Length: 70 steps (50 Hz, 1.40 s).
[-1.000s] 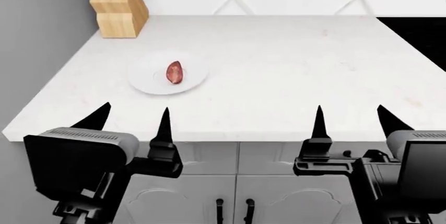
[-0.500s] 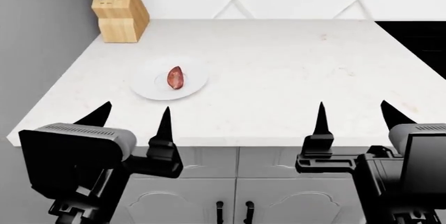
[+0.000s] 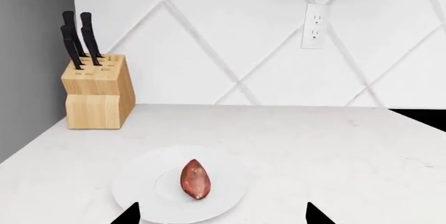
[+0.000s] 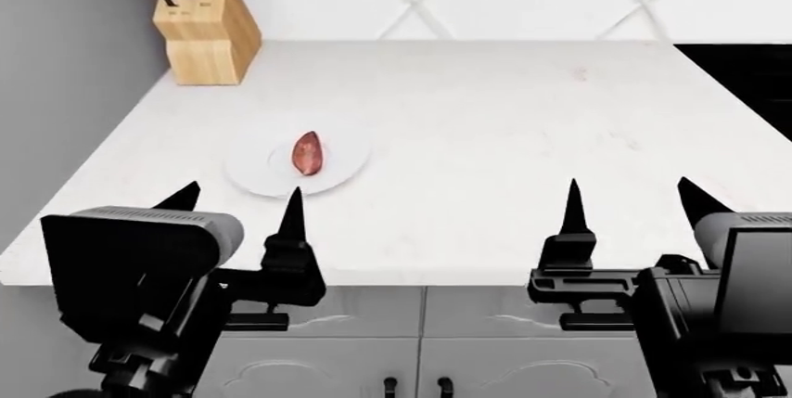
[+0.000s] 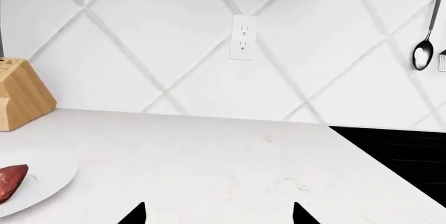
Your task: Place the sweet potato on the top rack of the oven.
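The sweet potato (image 4: pixel 307 153) (image 3: pixel 196 179) (image 5: pixel 12 180), a small reddish-brown tuber, lies on a white plate (image 4: pixel 260 173) (image 3: pixel 139 190) (image 5: pixel 49 182) on the left part of the white counter. My left gripper (image 4: pixel 237 203) (image 3: pixel 220 214) hovers open at the counter's front edge, just short of the plate, with nothing between its fingers. My right gripper (image 4: pixel 632 199) (image 5: pixel 219 213) is open too, over the counter's front right, far from the plate. The oven is out of view.
A wooden knife block (image 4: pixel 206 29) (image 3: pixel 97 95) stands at the counter's back left by a grey wall. A black surface (image 4: pixel 748 73) (image 5: pixel 397 151) adjoins the counter on the right. White cabinet doors with black handles (image 4: pixel 417 386) sit below. A spoon (image 5: pixel 422 51) hangs on the backsplash.
The head view has shifted: the counter edge sits lower in frame and both grippers now reach a little farther over it. Plate and sweet potato have not moved.
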Motion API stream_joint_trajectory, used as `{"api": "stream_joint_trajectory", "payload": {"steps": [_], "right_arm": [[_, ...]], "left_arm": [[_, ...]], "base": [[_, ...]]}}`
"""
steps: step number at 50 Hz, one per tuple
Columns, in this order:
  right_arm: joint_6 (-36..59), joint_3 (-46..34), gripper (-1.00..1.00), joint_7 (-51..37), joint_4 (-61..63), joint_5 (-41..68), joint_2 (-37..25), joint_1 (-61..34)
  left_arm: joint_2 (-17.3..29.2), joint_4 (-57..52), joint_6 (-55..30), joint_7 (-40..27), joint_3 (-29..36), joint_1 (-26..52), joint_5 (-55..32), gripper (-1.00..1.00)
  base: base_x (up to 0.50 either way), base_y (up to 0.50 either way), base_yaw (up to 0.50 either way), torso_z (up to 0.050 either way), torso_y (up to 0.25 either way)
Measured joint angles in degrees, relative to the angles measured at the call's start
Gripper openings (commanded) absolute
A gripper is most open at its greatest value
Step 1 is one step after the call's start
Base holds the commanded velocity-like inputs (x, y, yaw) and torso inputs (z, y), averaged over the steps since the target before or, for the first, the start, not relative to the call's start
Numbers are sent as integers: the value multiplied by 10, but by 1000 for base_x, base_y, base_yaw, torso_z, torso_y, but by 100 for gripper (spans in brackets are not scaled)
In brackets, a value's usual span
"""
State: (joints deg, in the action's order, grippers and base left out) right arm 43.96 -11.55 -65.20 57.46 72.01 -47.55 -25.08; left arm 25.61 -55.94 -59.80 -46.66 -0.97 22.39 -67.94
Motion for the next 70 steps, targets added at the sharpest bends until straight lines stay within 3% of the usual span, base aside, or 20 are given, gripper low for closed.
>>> {"api": "stream_joint_trajectory", "payload": {"steps": [24,54,61,70], "right_arm": [[7,-15,100,1,-18,6,-2,-19],[3,-23,100,8,-31,-3,-1,-21],[3,-25,100,10,-34,-2,1,-24],[5,-26,100,4,-31,9,-1,-32]], "left_arm": [[6,17,-14,-49,11,22,-51,100],[6,36,-1,-51,24,8,-52,100],[6,61,-12,-107,32,25,-120,100],[26,106,-13,-240,65,86,-271,100]], "base": [[260,0,0,0,0],[150,0,0,0,1],[0,0,0,0,0],[0,0,0,0,0]]}}
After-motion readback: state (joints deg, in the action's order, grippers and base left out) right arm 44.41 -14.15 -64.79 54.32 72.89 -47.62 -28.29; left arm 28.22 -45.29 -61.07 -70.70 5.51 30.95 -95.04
